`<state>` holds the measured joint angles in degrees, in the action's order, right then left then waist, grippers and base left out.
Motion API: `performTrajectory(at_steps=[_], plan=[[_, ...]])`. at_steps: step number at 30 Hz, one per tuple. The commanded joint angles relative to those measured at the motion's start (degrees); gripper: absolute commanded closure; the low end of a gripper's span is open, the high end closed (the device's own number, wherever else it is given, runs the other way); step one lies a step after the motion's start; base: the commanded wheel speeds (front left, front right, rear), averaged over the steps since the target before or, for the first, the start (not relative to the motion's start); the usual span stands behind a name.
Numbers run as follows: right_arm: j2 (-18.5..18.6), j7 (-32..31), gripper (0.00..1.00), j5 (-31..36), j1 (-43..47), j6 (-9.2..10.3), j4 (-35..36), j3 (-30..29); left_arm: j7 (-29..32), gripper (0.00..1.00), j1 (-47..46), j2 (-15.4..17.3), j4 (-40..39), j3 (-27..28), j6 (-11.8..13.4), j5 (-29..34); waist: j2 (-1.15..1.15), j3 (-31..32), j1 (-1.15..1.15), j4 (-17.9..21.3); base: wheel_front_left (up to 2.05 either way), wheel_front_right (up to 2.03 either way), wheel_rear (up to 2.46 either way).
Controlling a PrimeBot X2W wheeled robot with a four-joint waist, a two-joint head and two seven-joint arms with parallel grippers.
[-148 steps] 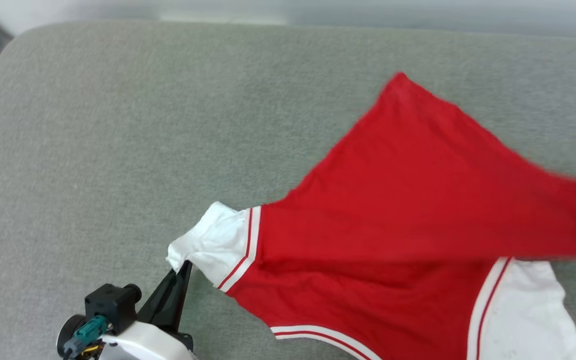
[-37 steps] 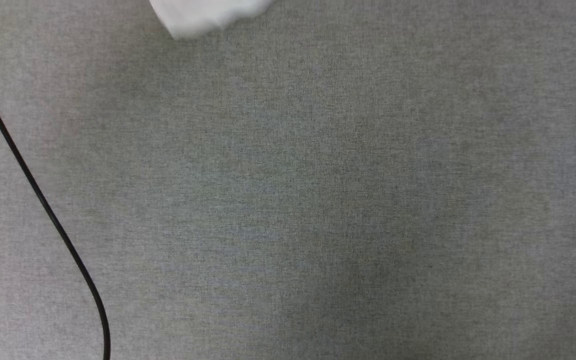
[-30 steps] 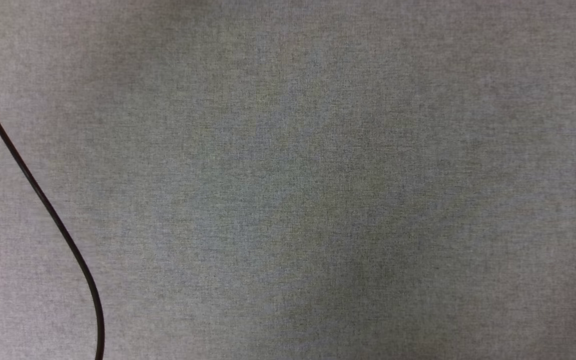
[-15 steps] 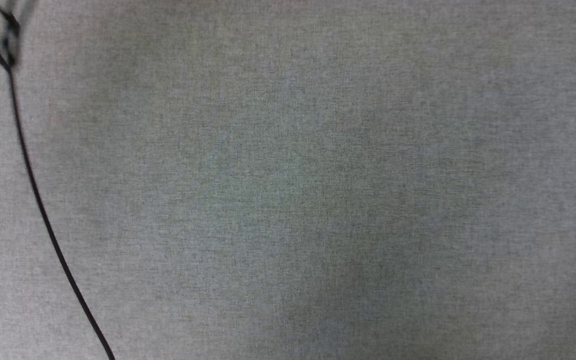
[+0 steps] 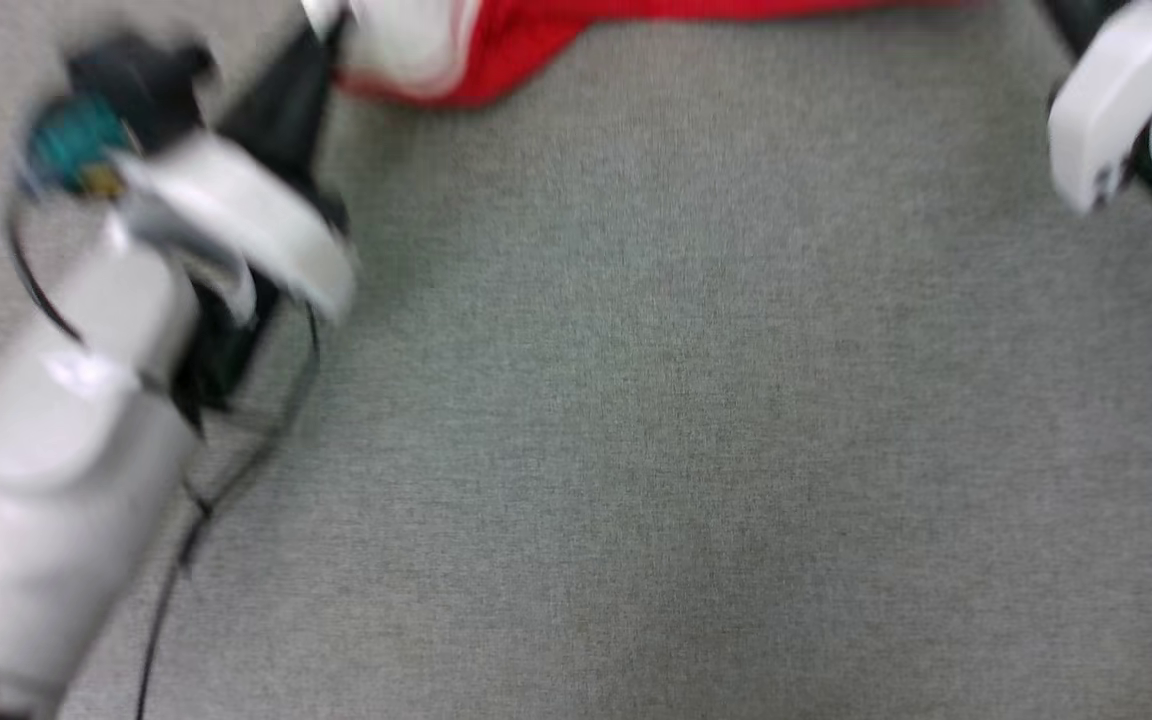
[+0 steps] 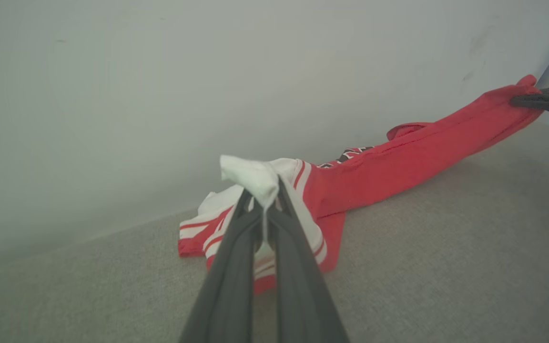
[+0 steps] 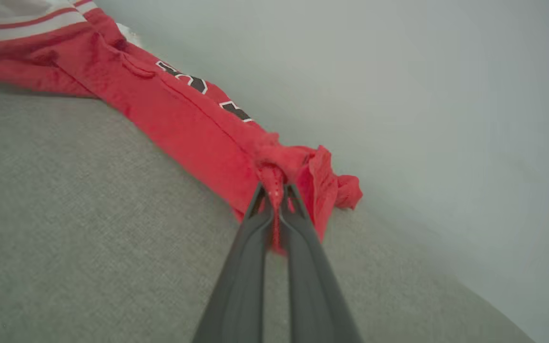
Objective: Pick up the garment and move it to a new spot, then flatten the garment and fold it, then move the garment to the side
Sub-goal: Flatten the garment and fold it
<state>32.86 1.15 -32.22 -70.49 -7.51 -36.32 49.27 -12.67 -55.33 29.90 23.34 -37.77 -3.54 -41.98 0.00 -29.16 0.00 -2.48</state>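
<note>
The garment [image 6: 412, 157], a red shirt with white sleeve panels and striped trim, lies stretched in a long band on the grey cushion surface against a pale wall. My left gripper [image 6: 261, 193] is shut on a white sleeve corner. My right gripper [image 7: 275, 190] is shut on a bunched red end of the garment [image 7: 193, 119], whose dark letters show partly. In the blurred head view the left gripper [image 5: 324, 30] sits at the top left, holding the white sleeve [image 5: 406, 45]. The garment's red edge [image 5: 656, 10] runs along the top. My right wrist's white shell [image 5: 1106, 110] is at the top right.
Grey woven upholstery [image 5: 636, 420] spreads below the garment in the head view. A thin black cable [image 5: 161, 610] trails from my left arm [image 5: 56, 470] at the lower left. A pale wall [image 6: 160, 95] rises right behind the garment.
The head view has shifted: half a second ago it held grey fabric and a cable, now the left arm, the right wrist and the garment's edge are in it, all blurred.
</note>
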Motion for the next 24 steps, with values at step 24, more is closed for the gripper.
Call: performTrajectory(at_steps=[24], plan=[[11.4,-4.1,1.0,-9.2,54.6,0.04,17.8,-12.5,1.8,1.0,52.6,9.5,-24.5,-7.7,16.6,-8.5,0.0,24.5,0.0,-1.7,0.0,0.0,0.0]])
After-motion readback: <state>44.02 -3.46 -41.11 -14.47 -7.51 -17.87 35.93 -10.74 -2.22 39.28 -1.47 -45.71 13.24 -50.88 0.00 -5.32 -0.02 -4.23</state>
